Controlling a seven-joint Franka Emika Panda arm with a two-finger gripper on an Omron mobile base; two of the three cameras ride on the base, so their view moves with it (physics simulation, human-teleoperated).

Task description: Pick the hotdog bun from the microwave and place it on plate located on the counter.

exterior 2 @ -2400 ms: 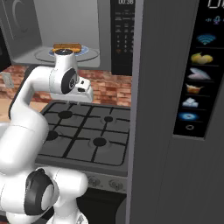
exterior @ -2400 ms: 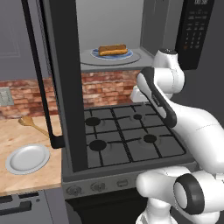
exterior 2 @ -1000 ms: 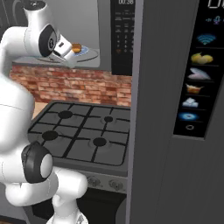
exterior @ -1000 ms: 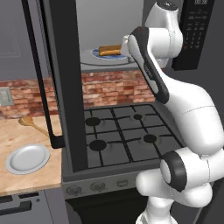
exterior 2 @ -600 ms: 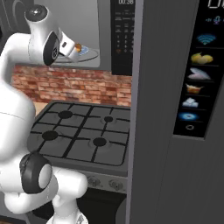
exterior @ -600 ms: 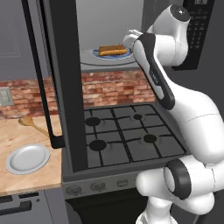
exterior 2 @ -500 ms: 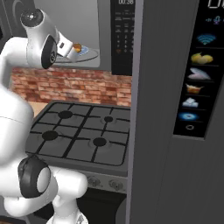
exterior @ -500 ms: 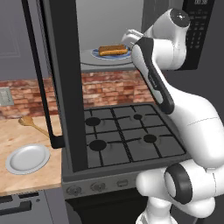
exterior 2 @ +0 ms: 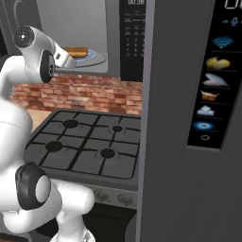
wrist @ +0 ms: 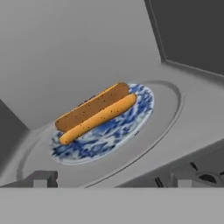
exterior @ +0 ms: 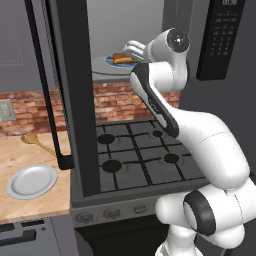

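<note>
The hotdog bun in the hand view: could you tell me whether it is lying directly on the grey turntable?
No, the hotdog bun lies on a blue patterned plate, which itself sits on the turntable.

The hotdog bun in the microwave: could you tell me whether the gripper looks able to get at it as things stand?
Probably yes. The microwave door stands open, and the hotdog bun lies uncovered on the blue patterned plate straight ahead of the gripper, with nothing between them.
</note>
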